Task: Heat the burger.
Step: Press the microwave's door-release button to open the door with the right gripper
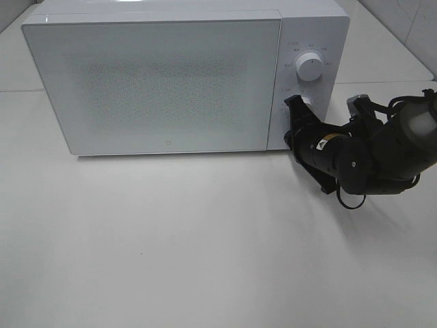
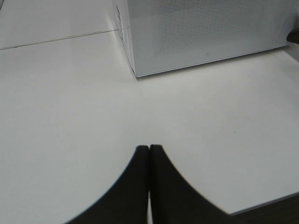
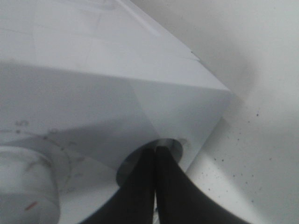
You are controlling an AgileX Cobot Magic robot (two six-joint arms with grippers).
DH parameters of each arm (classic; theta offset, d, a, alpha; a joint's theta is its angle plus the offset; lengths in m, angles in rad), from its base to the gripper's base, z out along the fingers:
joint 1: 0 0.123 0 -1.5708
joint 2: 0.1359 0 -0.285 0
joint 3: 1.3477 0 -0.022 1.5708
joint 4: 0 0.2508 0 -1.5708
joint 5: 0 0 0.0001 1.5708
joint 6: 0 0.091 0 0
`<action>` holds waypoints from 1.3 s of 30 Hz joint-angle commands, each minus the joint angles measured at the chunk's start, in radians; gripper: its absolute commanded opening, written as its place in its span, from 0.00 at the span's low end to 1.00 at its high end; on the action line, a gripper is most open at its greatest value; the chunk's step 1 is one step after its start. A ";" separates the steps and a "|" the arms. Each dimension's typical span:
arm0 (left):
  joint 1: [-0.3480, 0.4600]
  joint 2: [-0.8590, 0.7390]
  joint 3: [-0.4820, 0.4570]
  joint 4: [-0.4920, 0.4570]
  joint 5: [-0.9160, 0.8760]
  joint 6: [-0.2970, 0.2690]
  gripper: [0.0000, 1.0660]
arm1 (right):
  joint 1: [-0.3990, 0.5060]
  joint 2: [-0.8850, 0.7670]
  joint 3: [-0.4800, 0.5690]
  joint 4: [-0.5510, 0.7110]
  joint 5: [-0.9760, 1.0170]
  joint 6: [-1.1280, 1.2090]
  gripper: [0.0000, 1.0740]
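1. Right claw (image 3: 155,151), black, two fingers: pressed together with nothing between them. The tips are on the small round silver-rimmed control (image 3: 176,145) low on the microwave's front panel. Whether that control is a button or a knob, I cannot tell.
2. Just above that control on the same panel is the large white round dial (image 1: 310,68). It is untouched.
3. White box-shaped microwave (image 1: 171,31): its pale speckled glass door (image 1: 164,89) sits shut and flush with the panel.
4. The burger is not visible in any view. It is not on the white tabletop (image 1: 205,246) in front of the microwave. The door is too frosted to see through, so being inside the microwave is a guess only, though a likely one.
5. Left claw (image 2: 149,148), black: fingers together and empty. It is over the tabletop, in front of the microwave's left corner and well apart from it, so it looks idle.
6. Progress, as a judgement:
   - Loading and door closing appear done, given the shut door and no burger outside.
   - The step in hand looks like opening the door at the lower control.
   - Left to do: get the door open and back the right claw off the panel. Taking the burger out afterwards may also be wanted.
   - No light or display shows, so I cannot tell whether heating is on.
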 commanded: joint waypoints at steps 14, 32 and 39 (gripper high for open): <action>0.002 -0.002 0.003 0.003 -0.009 -0.005 0.00 | -0.009 -0.015 -0.088 -0.011 -0.188 -0.015 0.00; 0.002 -0.002 0.003 0.003 -0.009 -0.005 0.00 | -0.009 -0.030 -0.107 -0.015 -0.088 -0.017 0.00; 0.002 -0.002 0.003 0.003 -0.009 -0.005 0.00 | -0.009 -0.090 -0.106 -0.071 0.053 -0.094 0.00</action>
